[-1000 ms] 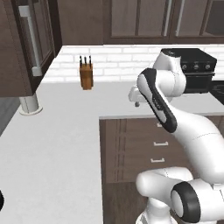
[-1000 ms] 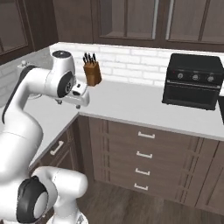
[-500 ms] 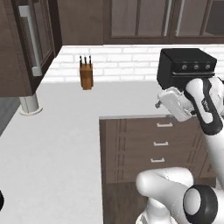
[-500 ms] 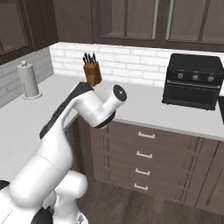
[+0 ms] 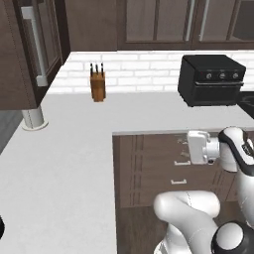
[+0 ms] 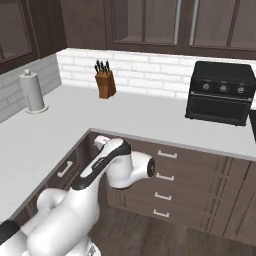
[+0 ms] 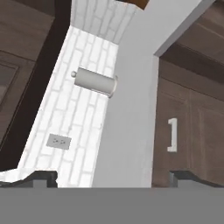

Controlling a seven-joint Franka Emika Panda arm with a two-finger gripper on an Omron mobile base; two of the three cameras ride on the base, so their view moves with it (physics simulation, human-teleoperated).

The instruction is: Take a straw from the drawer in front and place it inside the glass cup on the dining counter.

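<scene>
The jaws stand wide apart and empty; the gripper has swung down from worktop height toward the cabinet fronts, probably seeking the shut drawer.

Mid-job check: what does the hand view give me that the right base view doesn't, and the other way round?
Hand view's own: a wall outlet on the white brick, and the hand held open, looking along the worktop edge.
Right base view's own: the black toaster oven, the upper cabinets, and the arm bent low in front of the drawers.
Shared: the paper towel roll, the white worktop and the dark cabinet fronts with silver handles.
</scene>
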